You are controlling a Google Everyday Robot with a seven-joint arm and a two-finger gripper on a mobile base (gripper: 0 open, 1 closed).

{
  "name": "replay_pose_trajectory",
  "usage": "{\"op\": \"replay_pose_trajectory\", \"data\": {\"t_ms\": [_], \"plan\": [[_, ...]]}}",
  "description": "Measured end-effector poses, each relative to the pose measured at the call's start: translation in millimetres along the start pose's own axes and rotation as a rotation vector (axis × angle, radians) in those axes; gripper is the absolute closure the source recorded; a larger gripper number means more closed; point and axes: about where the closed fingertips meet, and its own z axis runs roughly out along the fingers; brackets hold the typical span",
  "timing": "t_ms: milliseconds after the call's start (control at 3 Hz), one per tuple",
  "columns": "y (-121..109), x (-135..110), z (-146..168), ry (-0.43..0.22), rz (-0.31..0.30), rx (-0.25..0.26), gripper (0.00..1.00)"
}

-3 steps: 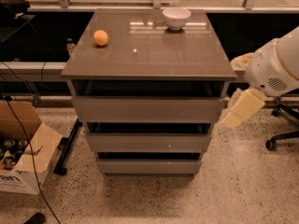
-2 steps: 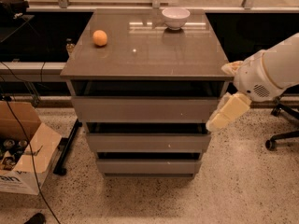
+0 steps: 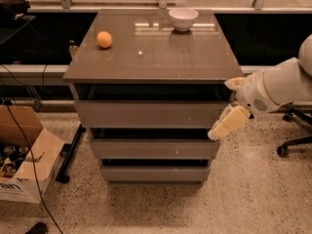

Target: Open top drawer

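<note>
- I count three grey-brown drawers stacked in the table point(image 3: 146, 62) at the middle of the frame. The top drawer point(image 3: 146, 114) is the widest and tallest, just under the table top, with a dark gap along its upper edge.
- The middle drawer point(image 3: 153, 149) and the bottom drawer point(image 3: 153, 174) each sit narrower than the one above. All the fronts are plain and I see no handles.
- On the table top I see one orange point(image 3: 104, 39) at the upper left and one white bowl point(image 3: 183, 18) near the far edge, well apart from each other.
- One gripper point(image 3: 228, 123) hangs at the right end of the top drawer's front, angled down and to the left. It is released, but I cannot tell whether it touches the panel.
- The speckled floor point(image 3: 243, 199) in front of the drawers gives me room at the lower centre and lower right.
- The sides are tighter: one cardboard box point(image 3: 29, 150) and cables point(image 3: 19, 130) at the lower left, and one chair base point(image 3: 295, 143) at the right edge.
- The only writing I can read is the fragment "an" on the box's side.
</note>
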Motion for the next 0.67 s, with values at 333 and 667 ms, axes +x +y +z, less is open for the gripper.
{"op": "replay_pose_trajectory", "data": {"t_ms": [333, 667], "plan": [[1.2, 2.3, 15.9, 0.015, 0.008, 0.015, 0.0], [-3.5, 7.6, 50.1, 0.02, -0.01, 0.028, 0.0]]}}
